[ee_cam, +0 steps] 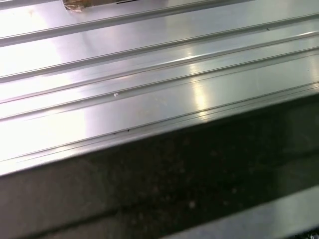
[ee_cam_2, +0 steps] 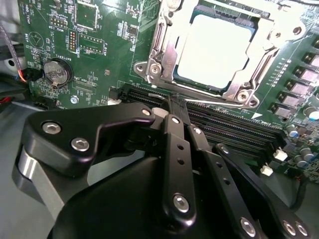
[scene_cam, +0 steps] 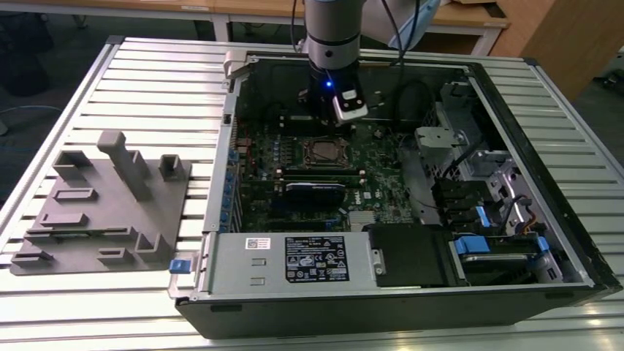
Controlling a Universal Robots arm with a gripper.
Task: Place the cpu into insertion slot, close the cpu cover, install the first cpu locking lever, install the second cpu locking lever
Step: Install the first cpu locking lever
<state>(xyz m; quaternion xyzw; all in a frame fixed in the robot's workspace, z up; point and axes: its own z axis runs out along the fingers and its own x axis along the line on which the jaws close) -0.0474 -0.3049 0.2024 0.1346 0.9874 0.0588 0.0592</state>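
- gripper [ee_cam_2: 173, 103]: the jaws look drawn together with nothing between them. The tip hangs just over the memory slots [ee_cam_2: 229, 127], beside the socket's edge.
- cpu [ee_cam_2: 214, 47]: it lies flat in the socket on the motherboard [ee_cam_2: 99, 30]. The cpu cover [ee_cam_2: 168, 47] is down around it, and the chip's pale metal top shows through the window.
- Locking levers: I cannot tell whether either is hooked.
- Risk 1: if the cover is down but unlatched, a glancing touch from the tip could lift it or skew the chip on its contacts.
- Risk 2: the tip sits low and close to the memory slots. A sideways move at this height could catch a slot latch or the small parts near it.
- Second wrist view: it gives socket detail, the frame's corners and a coin cell [ee_cam_2: 56, 72].
- Exterior view: the arm [scene_cam: 332, 44] stands upright over the far half of the open computer case [scene_cam: 390, 314]. The socket reads as a small square, with the power supply [scene_cam: 312, 259] at the near wall. A grey fixture [scene_cam: 107, 205] sits on the table [scene_cam: 146, 88] at the exterior view's left.
- First wrist view: it looks across the table's slats to a dark band, likely the case wall.
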